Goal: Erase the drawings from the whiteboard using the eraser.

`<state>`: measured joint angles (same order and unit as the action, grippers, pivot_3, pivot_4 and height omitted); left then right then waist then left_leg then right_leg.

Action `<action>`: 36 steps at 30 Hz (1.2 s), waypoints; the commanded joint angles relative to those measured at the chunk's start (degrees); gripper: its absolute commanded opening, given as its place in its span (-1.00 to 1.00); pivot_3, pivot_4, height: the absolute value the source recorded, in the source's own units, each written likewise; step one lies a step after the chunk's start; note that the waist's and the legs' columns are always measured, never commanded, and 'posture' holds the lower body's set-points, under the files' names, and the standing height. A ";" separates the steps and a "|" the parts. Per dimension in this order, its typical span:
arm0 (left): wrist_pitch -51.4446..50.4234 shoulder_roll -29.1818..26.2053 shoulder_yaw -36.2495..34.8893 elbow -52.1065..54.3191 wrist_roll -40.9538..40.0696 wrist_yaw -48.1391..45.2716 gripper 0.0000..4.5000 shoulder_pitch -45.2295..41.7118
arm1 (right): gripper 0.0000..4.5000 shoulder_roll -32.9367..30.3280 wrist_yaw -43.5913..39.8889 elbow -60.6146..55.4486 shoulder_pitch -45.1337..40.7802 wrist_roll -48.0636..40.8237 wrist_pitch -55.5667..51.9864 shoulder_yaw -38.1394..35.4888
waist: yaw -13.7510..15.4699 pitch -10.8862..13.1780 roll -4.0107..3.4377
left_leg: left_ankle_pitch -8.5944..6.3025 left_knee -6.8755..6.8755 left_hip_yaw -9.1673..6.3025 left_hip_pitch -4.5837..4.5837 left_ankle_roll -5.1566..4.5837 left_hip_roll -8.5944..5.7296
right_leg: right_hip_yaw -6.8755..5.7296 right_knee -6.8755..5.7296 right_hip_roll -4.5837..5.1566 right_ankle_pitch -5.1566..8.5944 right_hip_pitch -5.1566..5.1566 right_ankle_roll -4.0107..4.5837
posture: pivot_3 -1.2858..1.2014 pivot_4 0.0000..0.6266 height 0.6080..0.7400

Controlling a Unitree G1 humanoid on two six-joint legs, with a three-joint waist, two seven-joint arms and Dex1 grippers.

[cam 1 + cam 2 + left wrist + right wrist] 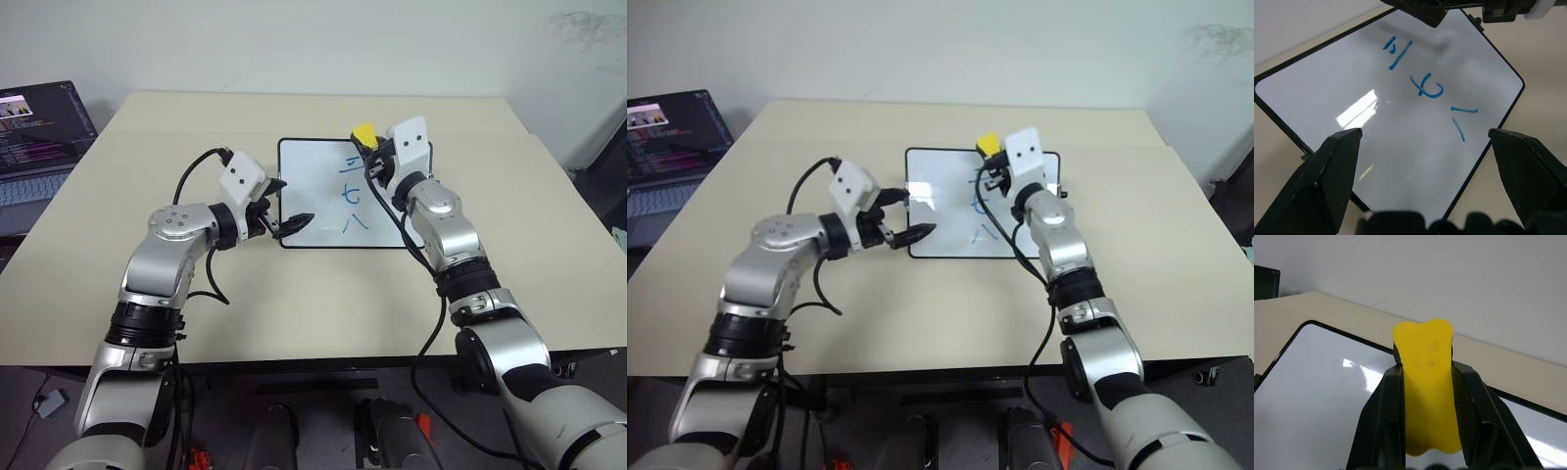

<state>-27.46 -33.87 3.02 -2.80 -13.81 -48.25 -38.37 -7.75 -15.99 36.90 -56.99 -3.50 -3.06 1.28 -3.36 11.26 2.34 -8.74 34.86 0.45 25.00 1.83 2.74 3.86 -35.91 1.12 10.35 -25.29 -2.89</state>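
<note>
The right gripper (1427, 396) is squeezing the eraser (1426, 382); its two black fingers (1378, 421) press on both sides, and the yellow block bulges out past the tips and pinches in at the middle; so it looks soft and squishy, like a sponge, and very light. It sits up above the far edge of the whiteboard (309, 181), not touching it as far as I can tell.

The left gripper (1425, 147) has its jaws wide apart and holds nothing; the near left corner of the board lies between and just past its tips; the drawings (1427, 88), three small blue marks in a row, sit further ahead of those jaws and close under the eraser.

The board looks flat, stiff and shiny, so it may slide on the table (490, 294) when rubbed; the best spot to hold it is likely the thin black rim at that near corner, away from the blue marks. The eraser is held well round its middle; a soft block could bend or twist if pushed too hard.
</note>
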 commanded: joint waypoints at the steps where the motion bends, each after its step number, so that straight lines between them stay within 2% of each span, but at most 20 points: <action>1: -0.33 -2.83 0.00 3.34 0.13 -2.40 1.00 -1.21 | -0.57 -0.32 -0.05 -1.45 -1.69 -0.06 1.09 -0.92 | -0.06 0.00 0.00 | 0.00 0.00 0.00 -0.04 0.00 0.00 | 0.00 -0.05 -0.01 0.03 0.00 0.04 | 0.03 -0.52 1.00; 11: 0.95 -3.47 0.34 1.80 1.01 -3.50 1.00 -2.50 | -0.57 -0.93 0.36 -0.33 -1.99 0.67 0.80 -0.85 | -0.09 0.00 0.00 | 0.00 0.00 -0.06 -0.08 0.00 0.01 | -0.02 -0.08 -0.04 0.06 0.01 0.07 | 0.03 -0.52 1.00; 23: 0.36 -3.12 0.43 2.60 1.27 -2.41 1.00 -0.06 | -0.57 -0.16 3.29 11.55 -5.97 3.59 1.19 -0.03 | -0.31 0.00 0.00 | 0.00 -0.01 -0.06 -0.08 0.00 0.01 | -0.01 -0.08 -0.04 0.07 0.00 0.07 | 0.03 -0.52 1.00; 36: -0.30 -3.75 0.14 3.48 1.23 -2.06 1.00 0.81 | -0.57 2.56 5.40 17.26 -9.59 7.58 2.94 1.92 | -1.10 0.00 0.00 | 0.01 0.01 -0.08 -0.12 -0.02 0.00 | -0.01 -0.12 -0.04 0.06 0.03 0.08 | 0.03 -0.52 1.00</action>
<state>-28.13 -36.88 4.27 -2.02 -12.54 -50.63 -37.11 -5.75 -10.78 54.33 -64.84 3.50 -1.09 2.58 -4.46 11.26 2.34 -8.73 34.87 0.37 24.87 1.81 2.74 3.85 -36.03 1.07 10.40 -25.26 -2.82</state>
